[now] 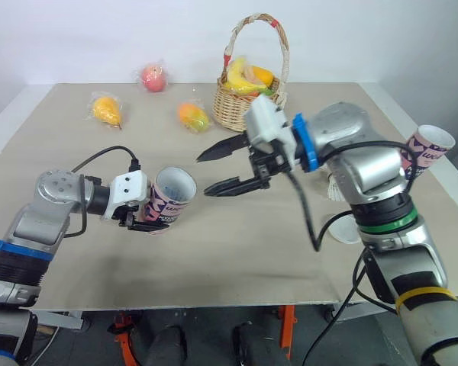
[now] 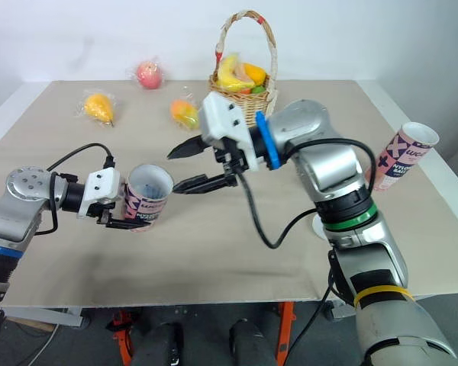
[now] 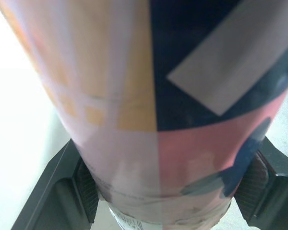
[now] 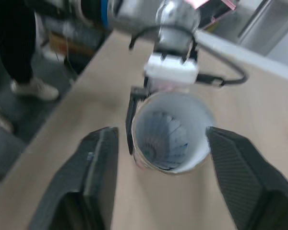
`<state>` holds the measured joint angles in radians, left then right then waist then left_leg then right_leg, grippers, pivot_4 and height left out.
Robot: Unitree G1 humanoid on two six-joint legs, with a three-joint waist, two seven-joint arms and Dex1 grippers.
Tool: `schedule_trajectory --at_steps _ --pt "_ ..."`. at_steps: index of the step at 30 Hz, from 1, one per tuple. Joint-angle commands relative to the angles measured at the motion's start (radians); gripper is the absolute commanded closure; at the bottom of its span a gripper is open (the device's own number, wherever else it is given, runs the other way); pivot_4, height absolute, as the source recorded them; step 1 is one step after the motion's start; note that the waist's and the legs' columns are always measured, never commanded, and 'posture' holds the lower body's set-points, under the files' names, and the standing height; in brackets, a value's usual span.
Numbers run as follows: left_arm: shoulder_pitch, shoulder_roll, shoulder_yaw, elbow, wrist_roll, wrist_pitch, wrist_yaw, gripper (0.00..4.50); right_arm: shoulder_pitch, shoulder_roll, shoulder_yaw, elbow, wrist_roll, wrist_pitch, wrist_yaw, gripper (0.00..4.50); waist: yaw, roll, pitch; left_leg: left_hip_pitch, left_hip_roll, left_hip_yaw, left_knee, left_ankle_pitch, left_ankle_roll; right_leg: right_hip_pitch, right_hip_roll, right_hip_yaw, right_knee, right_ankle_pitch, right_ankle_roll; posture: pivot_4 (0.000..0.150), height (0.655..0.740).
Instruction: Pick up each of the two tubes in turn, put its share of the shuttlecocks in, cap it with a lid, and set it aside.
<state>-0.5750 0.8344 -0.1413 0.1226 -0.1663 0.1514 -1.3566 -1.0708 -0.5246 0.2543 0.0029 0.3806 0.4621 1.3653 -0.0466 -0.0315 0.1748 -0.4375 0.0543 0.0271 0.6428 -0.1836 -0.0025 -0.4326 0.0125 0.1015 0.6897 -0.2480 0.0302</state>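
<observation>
Left arm (image 1: pixel 42 217), at 8 o'clock in the head view: silver-grey cast housing. Its round end cap (image 1: pixel 57 181) is dotted with small dark screw heads. A blue tape band (image 1: pixel 1 248) sits above a black ribbed sleeve (image 1: pixel 11 267).
Left wrist block (image 1: pixel 128 191): white, boxy. A thin black cable (image 1: pixel 99 155) loops into it from 12 o'clock.
Left gripper (image 3: pixel 169 190): two black fingers with ribbed pads (image 3: pixel 86 191).
Right arm (image 1: pixel 366 168), at 3 o'clock: silver-grey housing with a blue ring (image 1: pixel 304 142), green ring (image 1: pixel 383 226) and yellow band (image 1: pixel 424 293). Black cables (image 1: pixel 311 221) hang loose.
Right wrist block (image 1: pixel 266 122): white, angular.
Right gripper (image 1: pixel 202 174): two black tapered fingers.
</observation>
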Motion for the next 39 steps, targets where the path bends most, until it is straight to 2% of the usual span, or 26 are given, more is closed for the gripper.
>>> schedule_trajectory --at_steps 1,5,8,13,19,26,32,39 --pt "0.014 -0.011 -0.035 -0.002 0.009 0.015 -0.016 1.20 0.032 -0.035 -0.093 0.002 -0.032 0.019 -0.130 1.38 0.000 0.000 0.000 0.000 0.000 0.000 0.000 0.000 0.000 0.000 0.000 0.000 0.000 0.000 0.000 0.150 0.7400" --pt "0.025 -0.011 -0.031 -0.025 0.004 0.028 -0.011 1.20 0.145 -0.068 -0.210 -0.042 -0.084 0.118 -0.377 1.38 0.003 0.000 -0.001 0.000 0.000 0.000 0.000 0.000 0.000 0.000 0.000 0.000 0.000 0.000 0.000 0.150 0.7400" --pt "0.041 -0.008 -0.022 -0.048 -0.007 0.045 -0.010 1.20 0.337 -0.091 -0.392 -0.225 -0.039 0.239 -0.527 1.38 0.007 0.000 -0.001 -0.001 -0.003 0.000 0.000 0.000 0.000 0.000 -0.001 0.002 0.000 -0.002 0.003 0.150 0.7400" --pt "0.053 -0.005 -0.018 -0.070 -0.013 0.060 -0.006 1.20 0.554 -0.133 -0.560 -0.422 0.048 0.435 -0.623 1.38 0.006 0.003 -0.003 -0.002 -0.005 -0.001 -0.003 -0.001 0.000 0.000 -0.002 0.004 0.000 -0.003 0.004 0.150 0.7400" --pt "0.050 -0.012 -0.021 -0.077 -0.013 0.069 -0.004 1.20 0.739 -0.195 -0.598 -0.496 0.082 0.511 -0.653 1.38 0.001 0.004 -0.003 0.008 -0.004 0.000 -0.003 -0.001 0.000 0.011 -0.001 0.005 -0.002 -0.007 0.011 0.150 0.7400" --pt "0.032 -0.030 -0.032 -0.065 -0.004 0.065 0.004 1.20 0.821 -0.193 -0.493 -0.312 -0.049 0.370 -0.730 1.38 0.000 0.004 -0.003 0.012 -0.005 0.001 -0.002 0.000 0.001 0.015 -0.002 0.007 -0.005 -0.006 0.010 0.150 0.7400" --pt "0.022 -0.038 -0.032 -0.054 0.002 0.062 0.006 1.20 0.726 -0.170 -0.417 -0.063 -0.149 0.230 -0.793 1.38 0.001 0.004 -0.003 0.011 -0.006 0.002 -0.002 0.000 0.001 0.015 -0.002 0.008 -0.006 -0.004 0.015 0.150 0.7400" --pt "0.019 -0.035 -0.030 -0.062 0.000 0.074 0.006 1.20 0.643 -0.168 -0.386 0.093 -0.204 0.139 -0.813 1.38 0.002 0.005 -0.003 0.011 -0.006 0.001 -0.003 0.000 0.001 0.015 -0.002 0.008 -0.006 -0.004 0.015 0.150 0.7400"
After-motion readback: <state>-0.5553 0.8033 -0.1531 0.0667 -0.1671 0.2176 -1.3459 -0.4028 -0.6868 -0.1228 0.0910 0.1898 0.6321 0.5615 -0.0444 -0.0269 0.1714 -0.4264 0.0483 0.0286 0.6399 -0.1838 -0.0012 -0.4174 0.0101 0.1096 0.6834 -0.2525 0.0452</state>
